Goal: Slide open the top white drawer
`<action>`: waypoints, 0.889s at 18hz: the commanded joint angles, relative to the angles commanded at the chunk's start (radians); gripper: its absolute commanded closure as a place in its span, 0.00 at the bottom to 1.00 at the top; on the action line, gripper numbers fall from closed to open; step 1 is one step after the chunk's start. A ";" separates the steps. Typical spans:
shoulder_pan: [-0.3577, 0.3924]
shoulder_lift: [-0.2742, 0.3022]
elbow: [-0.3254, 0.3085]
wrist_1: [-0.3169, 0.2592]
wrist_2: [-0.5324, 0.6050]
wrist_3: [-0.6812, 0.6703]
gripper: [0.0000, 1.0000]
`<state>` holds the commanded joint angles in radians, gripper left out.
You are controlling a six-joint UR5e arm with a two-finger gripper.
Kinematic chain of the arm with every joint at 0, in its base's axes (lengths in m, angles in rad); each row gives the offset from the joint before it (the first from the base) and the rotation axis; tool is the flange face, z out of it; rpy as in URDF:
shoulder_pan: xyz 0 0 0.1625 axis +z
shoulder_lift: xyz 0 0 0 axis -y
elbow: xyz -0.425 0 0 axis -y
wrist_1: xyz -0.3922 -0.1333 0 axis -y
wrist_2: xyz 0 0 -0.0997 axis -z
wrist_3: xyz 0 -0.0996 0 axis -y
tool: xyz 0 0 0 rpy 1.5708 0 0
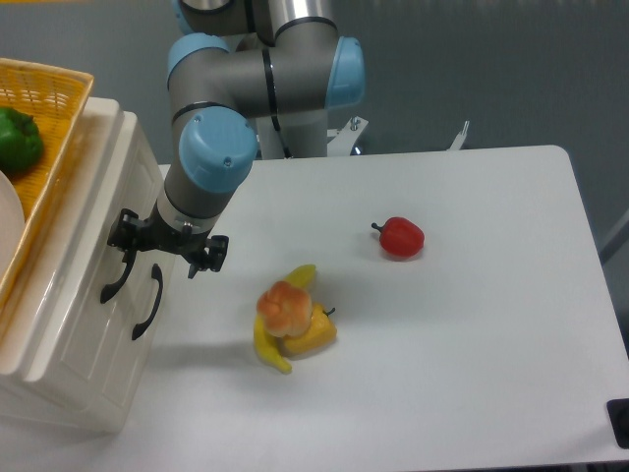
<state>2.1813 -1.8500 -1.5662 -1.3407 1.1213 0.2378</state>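
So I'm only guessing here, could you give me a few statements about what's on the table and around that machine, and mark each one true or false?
1. The pincer is at the cabinet's black handles. True.
2. The red pepper sits inside the yellow woven basket. False: it lies on the white table, apart from everything else.
3. A green vegetable is in the basket. True.
4. The top white drawer is pulled far out over the table. False: it looks shut or nearly so.
5. A banana lies in the small pile near the table's middle. True.
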 joint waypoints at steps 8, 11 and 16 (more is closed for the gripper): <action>-0.012 -0.005 0.000 0.002 0.002 0.000 0.00; -0.012 -0.005 0.000 0.002 0.003 0.000 0.00; -0.012 -0.012 0.000 0.002 0.005 0.000 0.00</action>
<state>2.1690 -1.8622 -1.5662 -1.3392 1.1259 0.2378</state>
